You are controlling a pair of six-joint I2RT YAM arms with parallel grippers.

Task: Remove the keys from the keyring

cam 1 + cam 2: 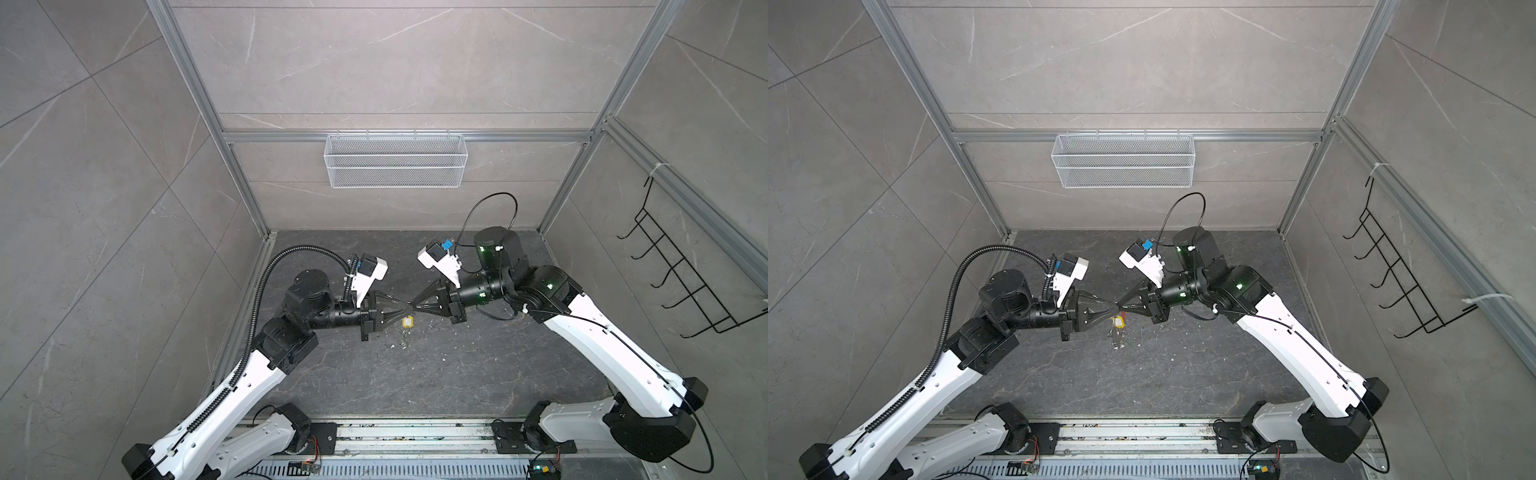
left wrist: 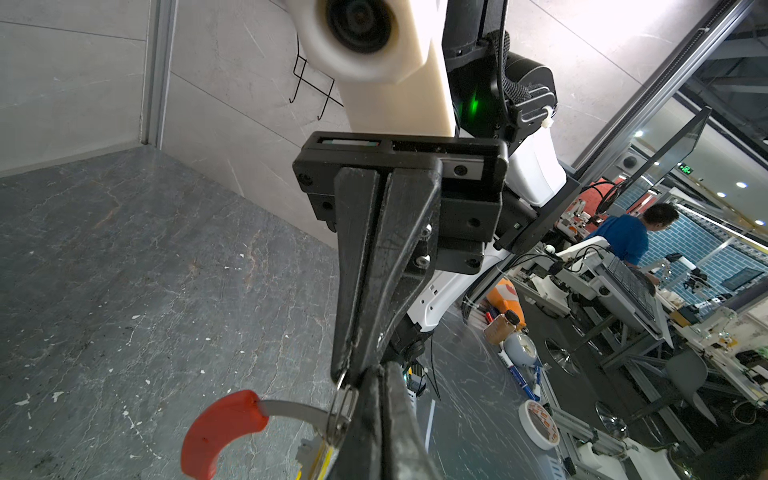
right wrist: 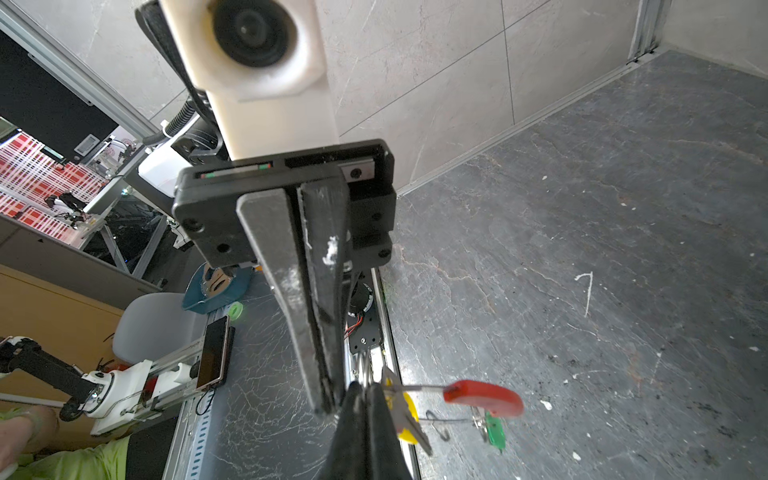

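Above the middle of the worktop (image 1: 457,374), the left gripper (image 1: 406,311) and right gripper (image 1: 417,308) meet tip to tip. Their jaws are clenched on the keyring (image 2: 291,409), and the keys (image 3: 405,419) dangle beneath. The wire looks light, thin and slippery, so it is best gripped beside the red sleeve (image 3: 484,397).

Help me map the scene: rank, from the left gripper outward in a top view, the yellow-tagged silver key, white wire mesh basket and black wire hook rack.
1. Yellow-tagged silver key, just beside the left gripper.
2. White wire mesh basket, on the back wall.
3. Black wire hook rack, on the right wall.
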